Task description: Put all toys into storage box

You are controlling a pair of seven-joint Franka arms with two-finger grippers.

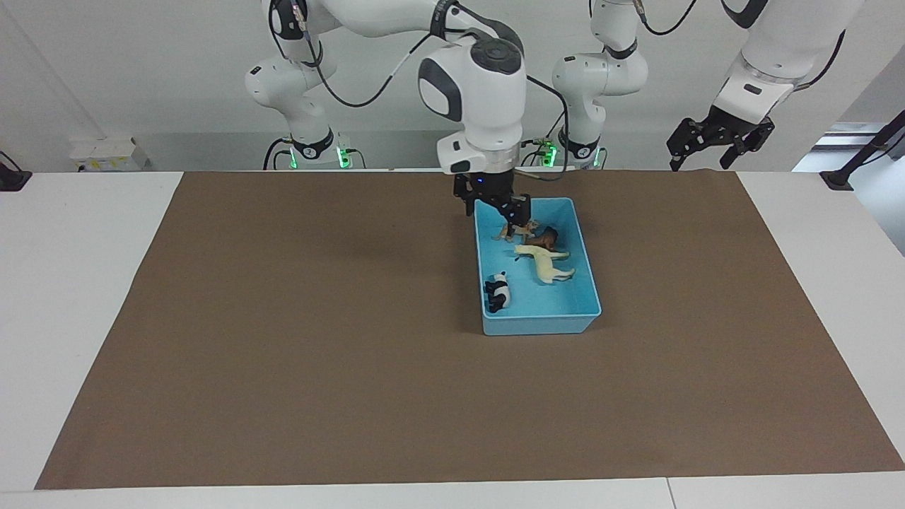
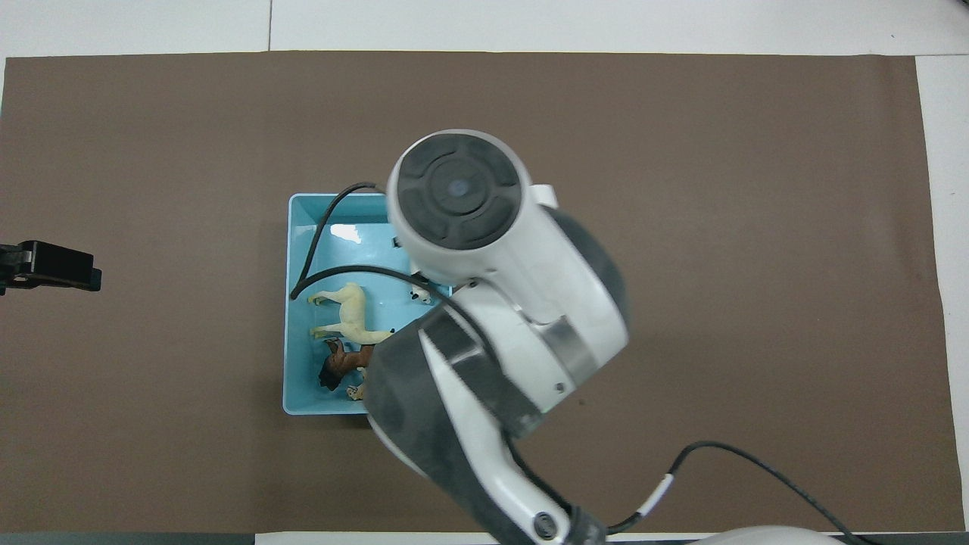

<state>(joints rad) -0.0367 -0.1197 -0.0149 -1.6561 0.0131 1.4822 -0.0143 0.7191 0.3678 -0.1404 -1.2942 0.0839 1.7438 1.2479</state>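
In the middle of the brown mat (image 1: 318,339) sits the light blue storage box (image 1: 587,283), and all the animals I can spot are inside it. The panda (image 1: 497,291) stands alone at the end of the box farthest from the robots, tucked against the wall on the right arm's side. The cream horse (image 1: 544,260) lies on its side around the middle, and right next to it, nearer the robots, is the dark brown lion-ish one (image 1: 544,237), touching or nearly touching the horse. Squeezed in beside that is a paler tan figure (image 1: 515,230), probably the tiger, though honestly it's half hidden behind the right gripper (image 1: 500,209), so I can't swear to the stripes. That gripper is up in the air, well above the rim of the box; its jaws are wide open. The left gripper (image 1: 721,145) hangs up in the air off at the left arm's end of the table, waiting, jaws spread with nothing in them.
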